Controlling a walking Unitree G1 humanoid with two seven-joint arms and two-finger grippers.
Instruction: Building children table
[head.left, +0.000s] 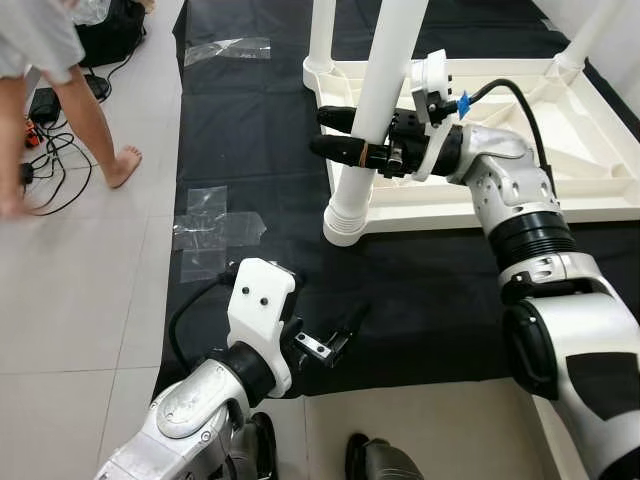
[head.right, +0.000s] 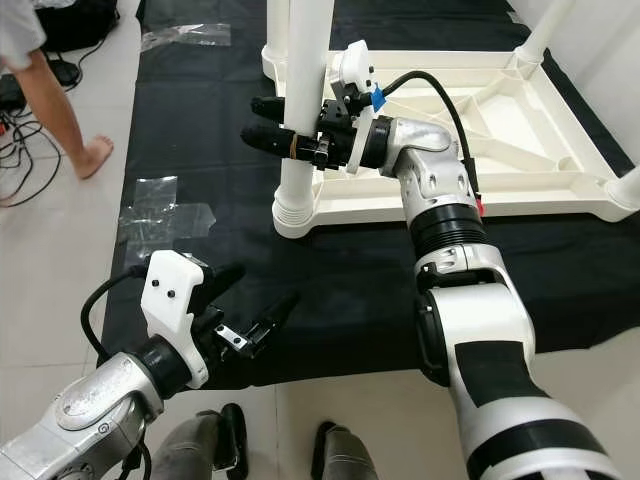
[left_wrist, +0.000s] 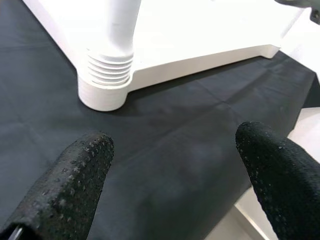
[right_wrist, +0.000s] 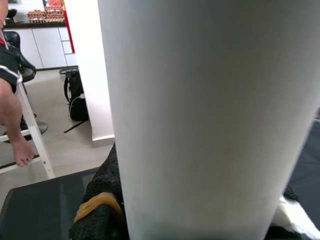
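A white children's table lies upside down on a black mat, legs pointing up. My right gripper is shut on the near-left table leg at mid height, one black finger on each side and the tips reaching past it. In the right wrist view the leg stands close, with a finger pressed against it. My left gripper hovers open and holding nothing, low over the mat in front of the leg's ribbed base.
A person stands barefoot on the tiles at the far left, next to black cables. Strips of clear tape lie on the mat's left edge. Two more table legs rise at the back.
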